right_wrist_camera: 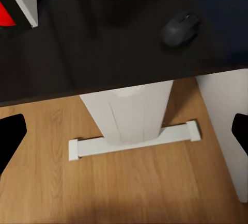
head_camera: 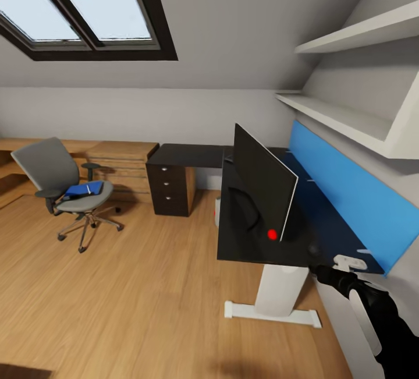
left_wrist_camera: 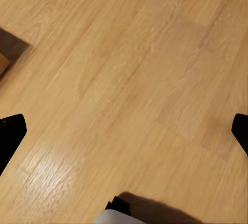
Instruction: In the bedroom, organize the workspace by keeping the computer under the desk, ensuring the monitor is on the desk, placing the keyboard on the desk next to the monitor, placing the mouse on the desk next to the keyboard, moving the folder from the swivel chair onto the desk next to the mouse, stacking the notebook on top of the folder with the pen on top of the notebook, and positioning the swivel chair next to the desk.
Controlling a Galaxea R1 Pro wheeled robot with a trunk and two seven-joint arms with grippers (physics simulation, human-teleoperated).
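Note:
The monitor (head_camera: pixel 262 188) stands on the black-topped desk (head_camera: pixel 192 155), roughly parallel to the blue back panel. A black mouse (right_wrist_camera: pixel 180 28) lies on the desk (right_wrist_camera: pixel 103 48) near its front edge, just beyond my right gripper (right_wrist_camera: pixel 126 133), which is open and hangs over the desk's white leg. At the left, the grey swivel chair (head_camera: pixel 49 166) stands away from the desk with flat blue items, folder and notebook (head_camera: pixel 83 189), on its seat and a white pen (head_camera: pixel 89 188) on them. A pale sliver under the desk may be the computer (head_camera: pixel 217 211). The keyboard is hidden. My left gripper (left_wrist_camera: pixel 125 131) is open above bare floor.
A black three-drawer unit (head_camera: pixel 170 188) carries the desk's far wing. A low light-wood cabinet (head_camera: pixel 122 160) runs along the back wall behind the chair. White shelves (head_camera: pixel 343 117) jut out above the blue panel. Wood floor (head_camera: pixel 145 286) stretches between chair and desk.

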